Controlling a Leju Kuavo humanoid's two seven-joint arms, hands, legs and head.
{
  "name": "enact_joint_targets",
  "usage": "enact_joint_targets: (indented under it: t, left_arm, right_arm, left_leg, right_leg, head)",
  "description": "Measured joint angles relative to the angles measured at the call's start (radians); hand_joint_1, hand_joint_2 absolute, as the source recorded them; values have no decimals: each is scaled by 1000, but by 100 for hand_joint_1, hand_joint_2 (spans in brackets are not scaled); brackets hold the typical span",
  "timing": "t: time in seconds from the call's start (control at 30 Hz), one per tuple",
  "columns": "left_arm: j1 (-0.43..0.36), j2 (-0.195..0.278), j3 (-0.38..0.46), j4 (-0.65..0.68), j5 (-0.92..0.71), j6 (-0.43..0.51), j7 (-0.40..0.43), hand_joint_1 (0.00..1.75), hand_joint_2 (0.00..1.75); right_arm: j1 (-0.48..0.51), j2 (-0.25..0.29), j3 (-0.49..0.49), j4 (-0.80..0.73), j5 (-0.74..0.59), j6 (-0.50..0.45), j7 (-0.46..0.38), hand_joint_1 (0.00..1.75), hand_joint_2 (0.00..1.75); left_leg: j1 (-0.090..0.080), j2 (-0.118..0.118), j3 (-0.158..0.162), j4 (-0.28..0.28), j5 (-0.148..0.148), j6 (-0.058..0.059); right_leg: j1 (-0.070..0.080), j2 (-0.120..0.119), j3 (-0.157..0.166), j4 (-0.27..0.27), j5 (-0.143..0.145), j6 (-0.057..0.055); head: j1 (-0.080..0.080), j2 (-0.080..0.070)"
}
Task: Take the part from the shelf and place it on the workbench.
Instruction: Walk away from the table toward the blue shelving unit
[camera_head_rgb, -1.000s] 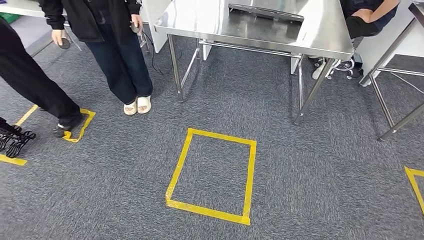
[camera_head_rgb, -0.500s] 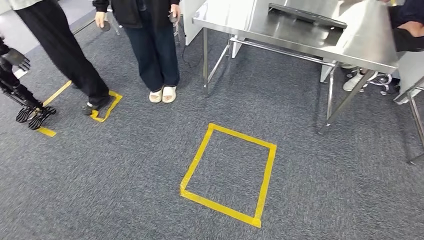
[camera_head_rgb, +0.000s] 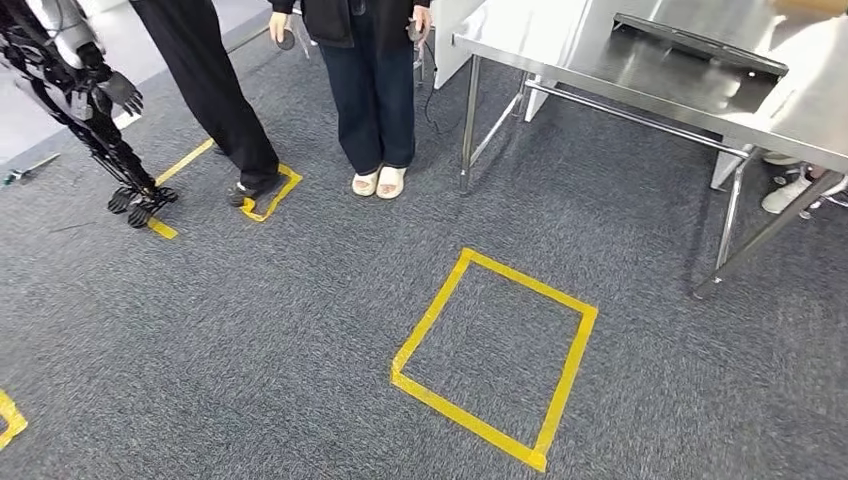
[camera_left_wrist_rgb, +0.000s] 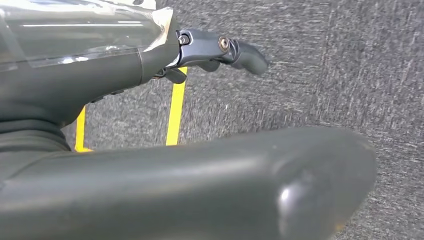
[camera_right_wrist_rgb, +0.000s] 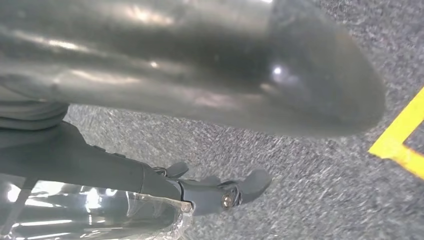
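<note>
The steel workbench (camera_head_rgb: 800, 105) stands at the far right, with a dark flat object (camera_head_rgb: 700, 42) lying on its top. In the left wrist view my left hand (camera_left_wrist_rgb: 100, 80) hangs over the grey carpet; its thick thumb (camera_left_wrist_rgb: 200, 185) and darker fingers (camera_left_wrist_rgb: 235, 50) are apart and hold nothing. The right wrist view shows my right hand (camera_right_wrist_rgb: 100, 165) the same way, its fingers (camera_right_wrist_rgb: 235, 190) stretched out and apart from the thumb (camera_right_wrist_rgb: 200, 65), with nothing held.
A yellow tape square (camera_head_rgb: 495, 357) marks the carpet ahead. Two people (camera_head_rgb: 375, 90) stand at the back beside the bench legs (camera_head_rgb: 467, 130). Another dark robot (camera_head_rgb: 90, 110) stands at the far left on a yellow tape mark (camera_head_rgb: 160, 228).
The whole picture has shifted right, so the camera has turned left. The other robot has come into view at the left, and less of the workbench shows.
</note>
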Motion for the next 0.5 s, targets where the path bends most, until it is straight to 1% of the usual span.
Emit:
enact_joint_targets:
  t: [0.03,0.07,0.1,0.13,0.17,0.2,0.23,0.27,0.3,0.33,0.37,0.4,0.43,0.47,0.5]
  left_arm:
    - [0,0,0,0,0,0,0,0,0]
    - [0,1,0,0,0,0,1,0,0]
    - [-1,1,0,0,0,0,2,0,0]
    - [-3,0,0,0,0,0,2,0,0]
    - [-3,0,0,0,0,1,3,0,0]
    - [-3,0,0,0,1,1,3,0,0]
    - [-2,0,0,0,1,2,3,0,0]
    - [-1,0,0,0,1,2,3,0,0]
    - [-1,0,0,0,2,3,4,0,0]
    - [-2,0,0,0,2,3,4,0,0]
    - [-4,0,0,0,2,4,4,0,0]
    - [-6,0,0,-1,2,4,4,0,0]
    - [-8,0,0,-1,2,5,4,0,0]
    - [-8,0,0,-1,2,5,4,0,0]
    - [-7,0,0,-1,2,5,4,0,0]
  right_arm:
    - [0,0,0,0,0,-1,-1,0,0]
    - [0,0,0,0,0,-1,-1,0,0]
    - [1,1,0,0,1,-2,-2,0,0]
    - [2,1,0,0,2,-2,-1,0,0]
    - [3,2,0,0,4,-2,0,0,0]
    - [3,1,0,0,6,-2,1,0,0]
    - [2,1,0,0,7,-2,2,0,0]
    - [0,2,0,0,8,-1,3,0,0]
    - [-3,2,0,0,9,0,4,0,0]
    - [-5,2,0,0,9,0,4,0,0]
    - [-7,2,0,0,10,1,5,0,0]
    - [-7,2,0,0,10,2,6,0,0]
    - [-9,2,0,0,10,3,7,0,0]
    - [-11,2,0,0,11,6,8,0,0]
    - [-14,3,0,-1,12,8,11,0,0]
  left_leg:
    - [0,13,-8,12,-9,-4]
    - [-1,37,-25,48,-32,-7]
    - [-1,65,-49,99,-63,-9]
    - [-2,89,-83,175,-102,-12]
    - [-1,101,-112,242,-130,-14]
    - [0,105,-127,282,-141,-16]
    - [1,109,-127,291,-137,-17]
    - [2,114,-103,252,-115,-17]
    - [3,125,-67,191,-88,-16]
    - [4,146,-26,122,-65,-15]
    - [2,164,7,66,-50,-12]
    - [-1,177,27,30,-42,-7]
    - [-4,182,34,13,-40,-1]
    - [-8,171,30,11,-37,7]
    - [-8,160,27,8,-33,16]
  right_leg:
    - [-3,-12,2,-2,4,-7]
    - [-5,-27,3,-5,7,-16]
    - [-6,-42,2,-7,9,-23]
    - [-2,-60,1,-7,9,-27]
    - [1,-79,-1,-6,8,-30]
    - [3,-95,-3,-6,7,-31]
    - [5,-111,-5,-6,6,-32]
    - [5,-122,-5,-6,6,-32]
    - [5,-132,-4,-6,5,-32]
    - [7,-141,-1,-6,3,-31]
    - [11,-149,0,-4,1,-28]
    - [15,-156,2,-3,-1,-25]
    - [19,-164,4,-2,-3,-20]
    - [21,-173,4,-2,-2,-16]
    - [19,-176,4,-1,-4,-11]
  head:
    - [-1,0]
    - [-3,0]
    - [-5,0]
    - [-6,0]
    - [-7,0]
    - [-7,0]
    - [-7,0]
    - [-7,0]
    - [-7,0]
    - [-8,0]
    - [-8,0]
    - [-6,0]
    - [-4,0]
    - [-1,0]
    - [1,0]
